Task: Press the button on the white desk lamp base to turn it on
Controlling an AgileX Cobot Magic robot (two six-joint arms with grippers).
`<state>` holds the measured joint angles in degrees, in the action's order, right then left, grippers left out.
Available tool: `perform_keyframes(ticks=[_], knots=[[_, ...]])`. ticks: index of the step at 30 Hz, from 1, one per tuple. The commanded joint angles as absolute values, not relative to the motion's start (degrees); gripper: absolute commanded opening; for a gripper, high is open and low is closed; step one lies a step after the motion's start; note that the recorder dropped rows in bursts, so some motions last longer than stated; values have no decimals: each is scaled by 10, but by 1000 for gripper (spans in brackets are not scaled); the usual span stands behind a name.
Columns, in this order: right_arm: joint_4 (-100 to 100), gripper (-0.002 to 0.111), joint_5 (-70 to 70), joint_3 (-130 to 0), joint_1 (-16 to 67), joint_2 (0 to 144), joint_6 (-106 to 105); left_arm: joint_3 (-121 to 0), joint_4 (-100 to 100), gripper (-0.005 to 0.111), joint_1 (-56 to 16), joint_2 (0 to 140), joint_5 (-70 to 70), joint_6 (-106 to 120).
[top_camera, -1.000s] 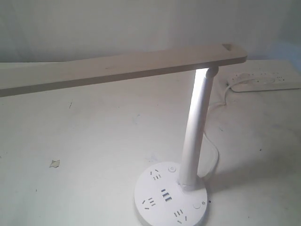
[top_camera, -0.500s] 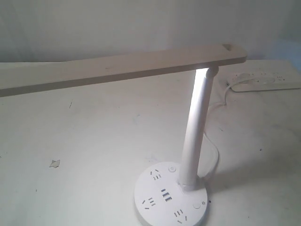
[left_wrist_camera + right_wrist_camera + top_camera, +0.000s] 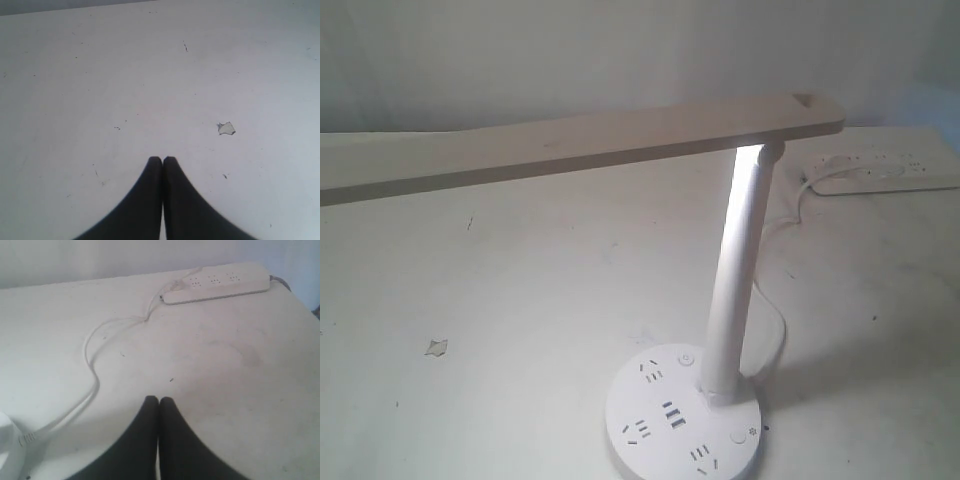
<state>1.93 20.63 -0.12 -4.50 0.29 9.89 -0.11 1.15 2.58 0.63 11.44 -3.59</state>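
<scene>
The white desk lamp [image 3: 735, 270] stands at the front of the table in the exterior view, and its long flat head [image 3: 570, 145] reaches out to the left. The top of its post looks brightly lit just under the head. The round white desk lamp base [image 3: 650, 455] shows socket slots, two USB ports and two small buttons. The button [image 3: 737, 436] with the sun mark is at the base's right front. Neither gripper appears in the exterior view. My left gripper [image 3: 162, 159] is shut over bare table. My right gripper [image 3: 159, 399] is shut too, with an edge of the lamp base [image 3: 5, 437] off to one side.
A long white power strip [image 3: 880, 172] [image 3: 217, 282] lies at the table's far right edge. The lamp's white cable [image 3: 90, 360] runs from it to the base. A small paper scrap [image 3: 437, 347] [image 3: 226, 128] lies on the left part of the table.
</scene>
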Motion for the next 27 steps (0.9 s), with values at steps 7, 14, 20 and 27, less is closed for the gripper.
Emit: perform_keyframes(ticks=[7, 14, 20, 27], knots=[[21, 0, 200, 0, -22, 0, 40, 0, 9, 0, 27, 7, 115, -36], [21, 0, 200, 0, -22, 0, 40, 0, 9, 0, 27, 7, 115, -36], [21, 0, 200, 0, -22, 0, 40, 0, 9, 0, 27, 7, 115, -36], [21, 0, 200, 0, -22, 0, 40, 0, 9, 0, 27, 7, 115, -36]])
